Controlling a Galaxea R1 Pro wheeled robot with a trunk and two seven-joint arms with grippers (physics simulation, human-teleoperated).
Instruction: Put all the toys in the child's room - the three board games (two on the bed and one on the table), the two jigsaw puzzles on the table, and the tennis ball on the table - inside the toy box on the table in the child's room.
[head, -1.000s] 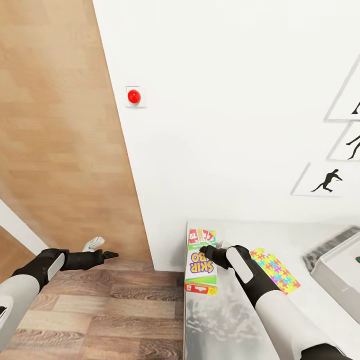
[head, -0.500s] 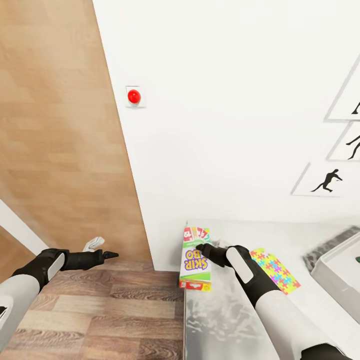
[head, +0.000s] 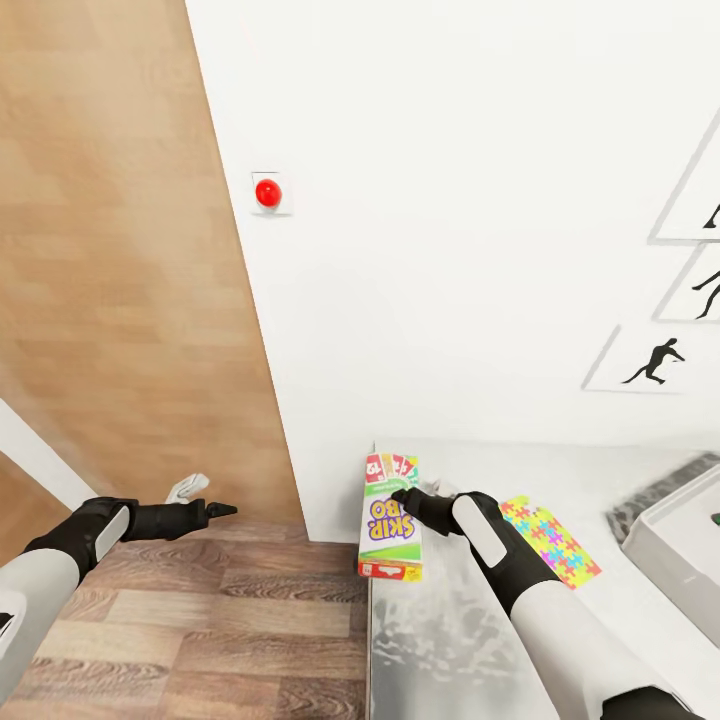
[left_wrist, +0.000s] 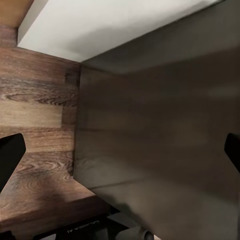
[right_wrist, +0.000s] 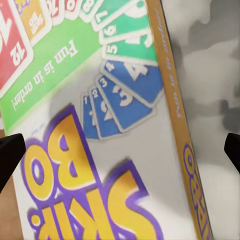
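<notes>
The yellow-green board game (head: 391, 518), lettered SKIP-BO in purple, lies at the left end of the table (head: 600, 620), one long side jutting past the table's edge over the wood floor (head: 220, 620). The right gripper (head: 402, 497) rests against the box's upper face; in the right wrist view its finger (right_wrist: 10, 155) tips stand wide apart with the printed lid (right_wrist: 100, 130) between them, not clamped. A jigsaw puzzle (head: 550, 540) lies just beside that arm, the toy box (head: 680, 545) farther right. The left gripper (head: 222, 510) hangs over the floor, jaws apart and empty.
</notes>
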